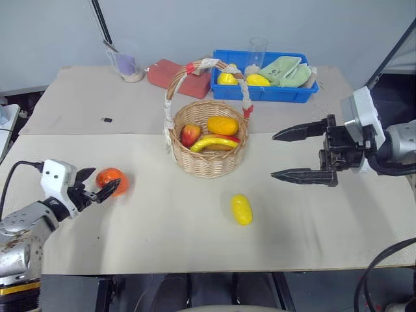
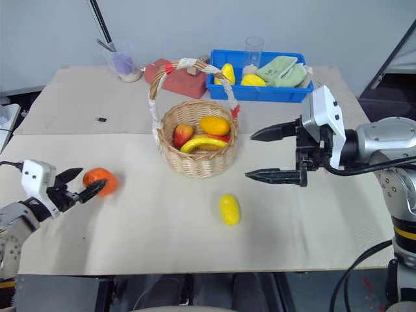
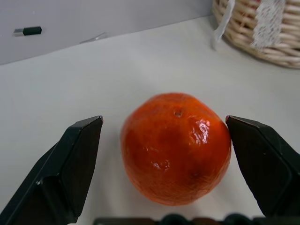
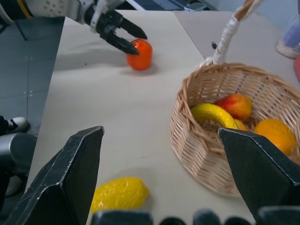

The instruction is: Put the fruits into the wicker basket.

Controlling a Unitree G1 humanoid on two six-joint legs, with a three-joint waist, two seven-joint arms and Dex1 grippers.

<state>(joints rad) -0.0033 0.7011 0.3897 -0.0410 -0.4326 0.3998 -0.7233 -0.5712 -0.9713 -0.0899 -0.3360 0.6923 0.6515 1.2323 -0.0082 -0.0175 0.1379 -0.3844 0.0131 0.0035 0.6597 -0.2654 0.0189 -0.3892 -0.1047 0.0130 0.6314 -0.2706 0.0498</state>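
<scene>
The orange (image 3: 176, 147) sits between the spread left pincer (image 1: 97, 184); right pincer (image 1: 297, 154) gapes empty

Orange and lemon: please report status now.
Left gripper open around orange, not closed. Right gripper open, empty. Lemon on table before wicker basket. Nothing in the way.
</scene>
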